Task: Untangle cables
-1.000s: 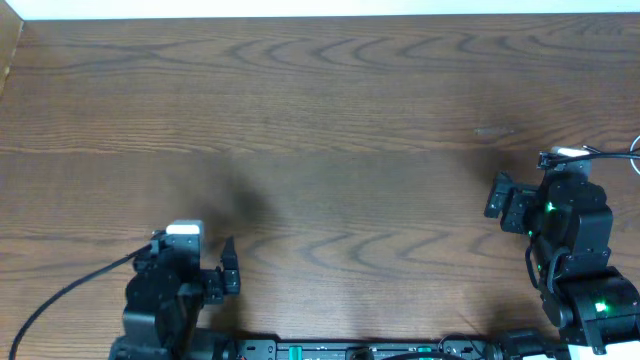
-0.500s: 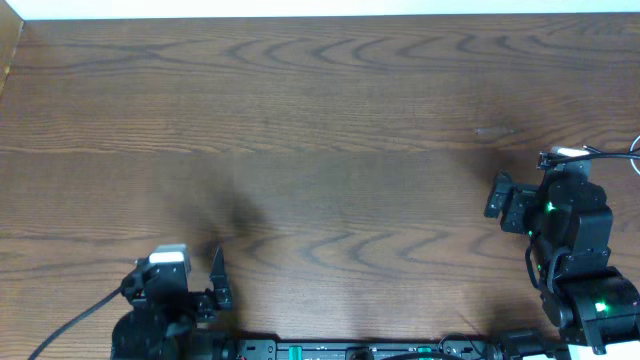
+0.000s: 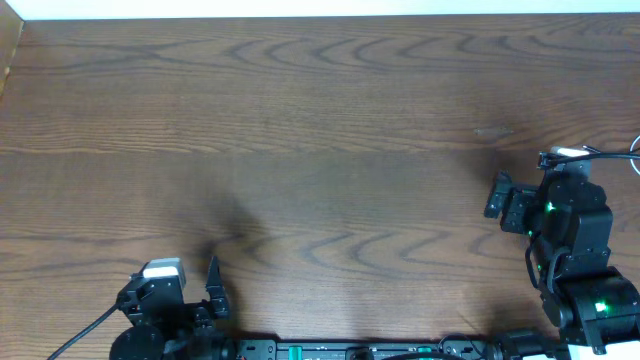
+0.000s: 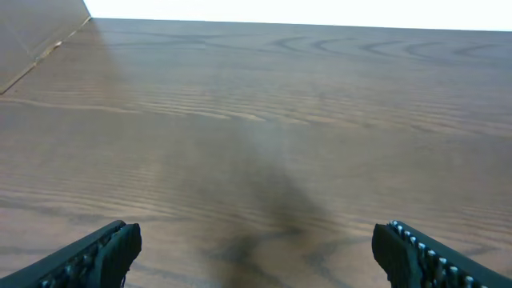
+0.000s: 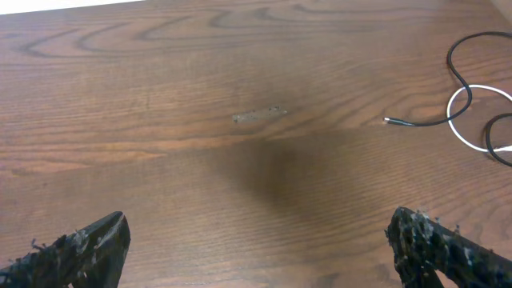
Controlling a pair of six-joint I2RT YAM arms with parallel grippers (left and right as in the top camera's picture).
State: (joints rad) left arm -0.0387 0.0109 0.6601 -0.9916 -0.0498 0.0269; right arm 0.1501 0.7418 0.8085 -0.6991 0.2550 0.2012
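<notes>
At the near left edge of the table (image 3: pixel 330 120), the left pincer (image 4: pixel 258 234) was raised with jaws spread wide and nothing between them, only bare wood grain ahead of it. Right pincer (image 5: pixel 258 222) was at the right side of the table, jaws also wide apart and holding nothing. Both cables showed in the right wrist view, lying flat on the table at its far right, well apart from both pincers. Black cable (image 5: pixel 416 124) had one small plug end pointing left, then curved up and back toward the right edge. White cable (image 5: pixel 451 114) formed a round loop just right of that. The black cord crossed over or under the white loop near the frame edge; which one was on top could not be told. More black cord looped inside the white loop lower down. Faint scuff mark (image 5: pixel 258 115) sat on the wood left of the plug end, apart from it.
</notes>
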